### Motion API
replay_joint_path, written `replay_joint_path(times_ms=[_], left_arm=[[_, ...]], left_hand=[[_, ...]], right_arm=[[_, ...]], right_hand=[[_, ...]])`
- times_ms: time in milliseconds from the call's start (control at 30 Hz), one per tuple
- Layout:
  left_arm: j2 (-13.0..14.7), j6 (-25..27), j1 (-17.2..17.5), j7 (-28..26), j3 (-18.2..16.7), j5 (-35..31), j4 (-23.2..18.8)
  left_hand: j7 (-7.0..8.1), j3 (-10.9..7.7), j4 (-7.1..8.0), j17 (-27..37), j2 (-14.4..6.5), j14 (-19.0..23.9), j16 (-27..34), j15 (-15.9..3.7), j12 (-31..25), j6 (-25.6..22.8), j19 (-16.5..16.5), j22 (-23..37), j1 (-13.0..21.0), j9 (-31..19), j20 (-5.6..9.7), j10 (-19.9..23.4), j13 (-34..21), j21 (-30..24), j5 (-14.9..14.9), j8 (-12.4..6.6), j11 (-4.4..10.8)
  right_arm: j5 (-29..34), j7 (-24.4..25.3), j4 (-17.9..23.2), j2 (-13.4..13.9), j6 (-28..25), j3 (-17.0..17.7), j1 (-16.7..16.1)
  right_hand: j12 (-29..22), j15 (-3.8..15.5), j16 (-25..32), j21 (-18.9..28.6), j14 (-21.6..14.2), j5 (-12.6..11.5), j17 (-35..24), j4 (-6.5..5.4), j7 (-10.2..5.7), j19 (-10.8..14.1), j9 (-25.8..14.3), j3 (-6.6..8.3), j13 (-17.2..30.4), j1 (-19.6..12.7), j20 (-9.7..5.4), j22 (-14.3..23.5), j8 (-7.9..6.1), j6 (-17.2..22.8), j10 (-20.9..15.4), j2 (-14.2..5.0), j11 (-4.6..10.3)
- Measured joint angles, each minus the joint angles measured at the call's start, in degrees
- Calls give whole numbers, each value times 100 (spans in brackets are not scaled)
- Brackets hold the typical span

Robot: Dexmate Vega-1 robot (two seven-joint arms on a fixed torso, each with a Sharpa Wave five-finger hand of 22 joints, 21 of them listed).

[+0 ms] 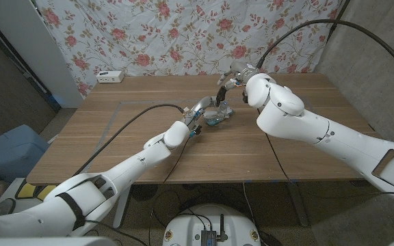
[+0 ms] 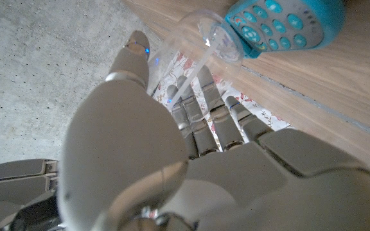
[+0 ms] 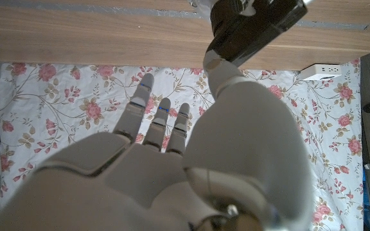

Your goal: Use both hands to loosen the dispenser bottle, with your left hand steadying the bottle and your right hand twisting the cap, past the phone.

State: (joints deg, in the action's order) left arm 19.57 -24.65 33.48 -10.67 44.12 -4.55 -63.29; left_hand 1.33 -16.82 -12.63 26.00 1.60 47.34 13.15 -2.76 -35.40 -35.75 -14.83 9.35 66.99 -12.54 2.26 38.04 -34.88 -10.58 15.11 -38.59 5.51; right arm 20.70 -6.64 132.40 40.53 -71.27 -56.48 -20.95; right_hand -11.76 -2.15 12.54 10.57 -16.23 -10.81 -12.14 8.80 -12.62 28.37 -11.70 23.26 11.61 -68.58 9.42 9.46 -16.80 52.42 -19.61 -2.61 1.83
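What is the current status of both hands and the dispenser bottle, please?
Left hand wrapped around the clear bottle, steadying it. Right hand at the black cap, thumb touching, grip unclear. Teal phone lies beside the bottle, close to the work.

Dispenser bottle (image 1: 214, 116) mostly hidden behind left hand (image 1: 200, 113); cap grip unclear; phone (image 2: 288, 22) cut off.

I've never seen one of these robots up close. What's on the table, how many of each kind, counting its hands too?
Robot hands: 2, the left hand and the right hand
Clear dispenser bottle: 1
Teal phone: 1
White power strip: 1
Total: 5
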Motion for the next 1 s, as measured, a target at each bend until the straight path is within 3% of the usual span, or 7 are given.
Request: replay_joint_path(times_ms=[167,333,767,1000], left_arm=[[29,27,39,-22,-13,-12,-71],[54,49,72,-42,-24,-25,-132],[130,101,164,-73,-63,-52,-312],[171,134,205,-99,-87,-80,-405]], left_hand=[[0,0,0,0,0,2,0,2,0,0,0,0,0,0,0,19,-1,0,-32,0,-19],[0,0,1,0,0,2,-2,2,0,0,0,0,0,0,0,19,-3,0,-32,0,-19],[0,1,1,0,0,-1,-6,-2,4,0,0,0,0,0,0,19,-3,0,-72,-23,-19],[0,1,1,0,0,18,-15,17,7,0,0,0,0,0,0,19,27,0,-78,-23,-18]], right_arm=[[-224,169,114,110,-147,-104,135],[-460,319,250,208,-270,-156,241],[-1148,761,595,513,-583,-243,489],[-1425,1031,752,650,-640,-258,530]], right_hand=[[30,-20,0,0,20,19,0,-98,-6,0,0,-98,0,216,0,0,132,-212,53,32,-53],[33,-67,0,0,22,40,1,-194,16,22,0,-241,0,527,22,0,284,-475,131,104,-196],[32,-157,0,29,-12,67,17,-549,547,140,-70,-679,-1,1660,6,0,476,-1009,139,260,-494],[32,-187,0,29,-43,67,17,-741,716,213,-98,-871,-1,2205,1,0,492,-1178,111,334,-567]])
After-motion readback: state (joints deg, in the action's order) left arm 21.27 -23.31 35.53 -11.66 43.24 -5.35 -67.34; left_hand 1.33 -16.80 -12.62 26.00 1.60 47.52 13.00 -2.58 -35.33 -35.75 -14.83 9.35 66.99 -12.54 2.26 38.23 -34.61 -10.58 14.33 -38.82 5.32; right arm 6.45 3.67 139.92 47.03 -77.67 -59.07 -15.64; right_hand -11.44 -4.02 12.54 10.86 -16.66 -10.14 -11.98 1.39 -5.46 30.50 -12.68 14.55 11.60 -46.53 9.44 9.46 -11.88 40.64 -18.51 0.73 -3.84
